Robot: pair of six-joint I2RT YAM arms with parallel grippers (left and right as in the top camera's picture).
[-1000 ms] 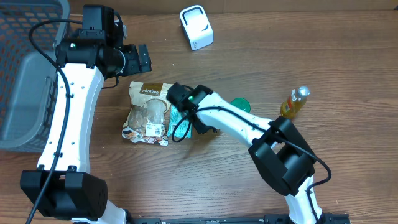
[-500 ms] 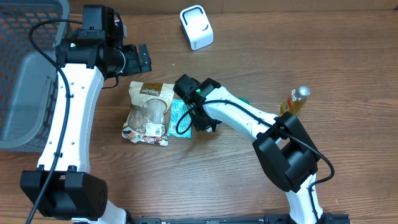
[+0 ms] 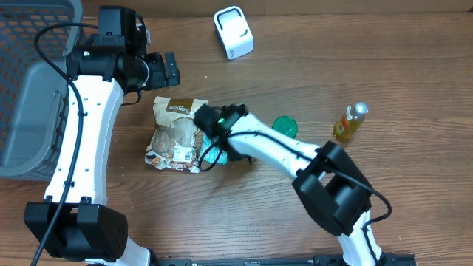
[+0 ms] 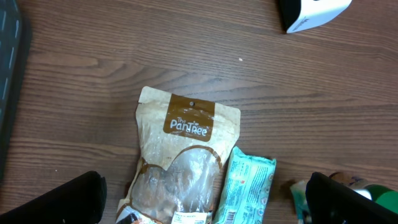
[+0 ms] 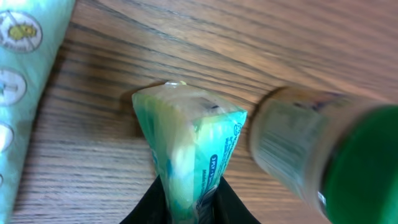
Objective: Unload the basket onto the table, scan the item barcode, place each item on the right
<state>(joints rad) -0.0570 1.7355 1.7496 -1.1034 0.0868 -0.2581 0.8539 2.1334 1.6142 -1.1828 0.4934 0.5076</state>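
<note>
My right gripper (image 5: pixel 189 202) is shut on the end of a small teal-green packet (image 5: pixel 186 143), which stands pinched between the black fingers just over the wood. From overhead the right gripper (image 3: pixel 216 137) sits beside the snack bag, its wrist hiding the pinched packet. The white barcode scanner (image 3: pixel 233 32) stands at the back of the table, also showing in the left wrist view (image 4: pixel 311 12). My left gripper (image 3: pixel 166 70) hovers open above the table with nothing between its fingers (image 4: pixel 62 199).
A brown PanTree snack bag (image 4: pixel 183 168) lies flat with a second teal packet (image 4: pixel 245 186) along its right side. A green-capped bottle (image 5: pixel 323 155) lies close to the right gripper. A yellow bottle (image 3: pixel 350 122) stands at the right, a grey basket (image 3: pixel 29 89) at the left.
The right gripper's jaws have closed onto the teal-green packet, and the wrist has shifted slightly left, uncovering the green cap. The left arm has not moved.
</note>
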